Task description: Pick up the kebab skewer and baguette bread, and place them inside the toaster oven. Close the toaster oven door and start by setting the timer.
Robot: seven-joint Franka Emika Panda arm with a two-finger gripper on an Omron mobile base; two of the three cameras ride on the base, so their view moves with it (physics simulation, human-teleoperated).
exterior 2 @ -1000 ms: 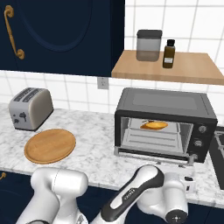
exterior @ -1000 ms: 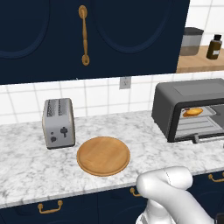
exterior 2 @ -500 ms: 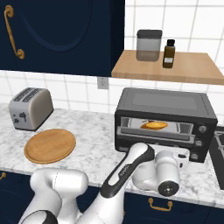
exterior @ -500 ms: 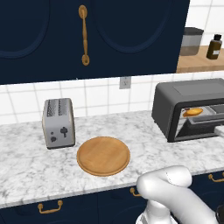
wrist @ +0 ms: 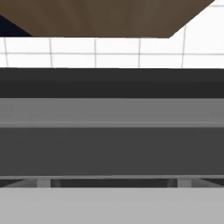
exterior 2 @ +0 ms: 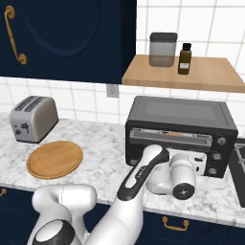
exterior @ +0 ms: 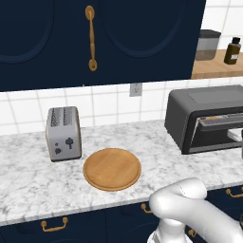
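Note:
The toaster oven (exterior 2: 181,111) stands at the right end of the marble counter, also seen as the toaster oven (exterior: 199,107). Its toaster oven door (exterior 2: 170,143) is swung up almost shut, with the top edge leaning out a little. My gripper (exterior 2: 192,165) is low in front of the door's right part, against the door. Its fingers are hidden behind the white hand. In the hand view the door's bar handle (wrist: 112,112) runs straight across, very close. The baguette bread and the kebab skewer are mostly hidden behind the door.
A silver two-slot toaster (exterior: 63,133) and a round wooden board (exterior: 112,169) sit on the counter to the left. Control knobs (exterior 2: 220,141) line the oven's right side. A wooden shelf (exterior 2: 191,72) above carries a canister (exterior 2: 162,49) and a dark bottle (exterior 2: 184,59).
The oven door has swung up from lying open to almost shut, and my hand rose with it. The baguette seen inside before is now mostly covered by the door.

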